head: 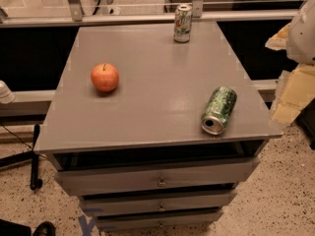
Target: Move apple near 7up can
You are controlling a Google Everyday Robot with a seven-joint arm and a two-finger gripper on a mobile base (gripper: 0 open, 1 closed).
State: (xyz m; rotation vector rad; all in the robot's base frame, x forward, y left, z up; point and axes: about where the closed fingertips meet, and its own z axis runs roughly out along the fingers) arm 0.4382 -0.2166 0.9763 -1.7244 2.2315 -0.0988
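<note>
1. Grey painted surface: the cabinet top is flat, slightly glossy and carries all the task items.
2. Below the cabinet top I count three drawers, each with a small centre knob.
3. Around the cabinet the floor is pale speckled stone. A metal rail runs just behind the cabinet's far edge.
4. Left of the cabinet, a black stand rests on the floor.
5. Count, apples: one. The apple sits upright on the left half of the cabinet top, stem up, touching nothing else.
6. Count, cans: two.
   - The 7up can stands upright at the cabinet's far edge, right of centre, well apart from the apple.
   - The green can lies on its side near the cabinet's front right corner, its silver end facing the front edge.
7. Count, grippers: one. My gripper hangs off the cabinet's right side, beyond its edge, nearer the green can than the apple. It is spread wide. It holds nothing I can make out.
</note>
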